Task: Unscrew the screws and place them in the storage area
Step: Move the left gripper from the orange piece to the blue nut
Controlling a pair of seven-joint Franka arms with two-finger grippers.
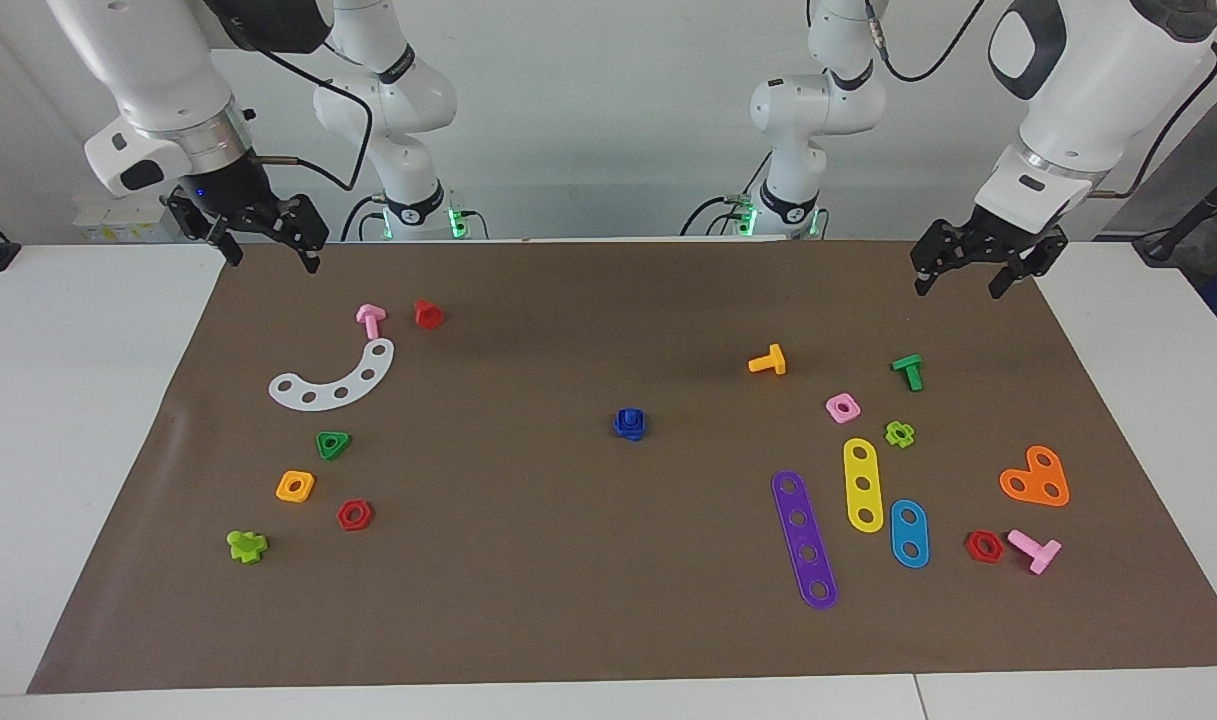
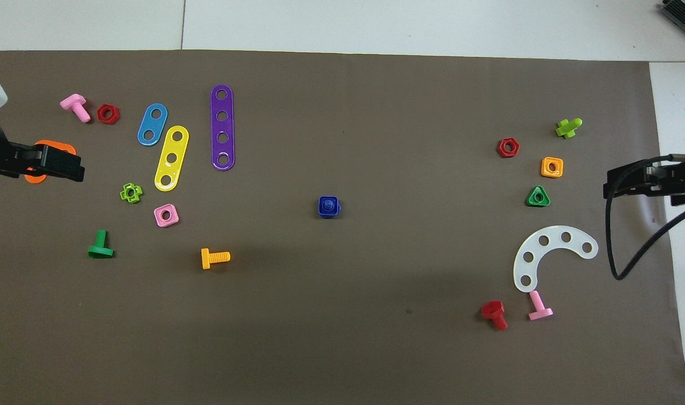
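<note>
Blue bolt and nut sit alone in the middle — both tools are well apart from it.

The screws (image 1: pixel 630 423) stand joined mid-surface (image 1: pixel 568 620), stem up; left tool (image 1: pixel 978 272) and right tool (image 1: pixel 263 240) hang open, holding nothing — neither clearly closer.

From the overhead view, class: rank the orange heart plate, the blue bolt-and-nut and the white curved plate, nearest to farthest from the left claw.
1. Orange heart plate, under the left claw.
2. Blue bolt-and-nut, mid-mat.
3. White curved plate, at the right arm's end.
</note>
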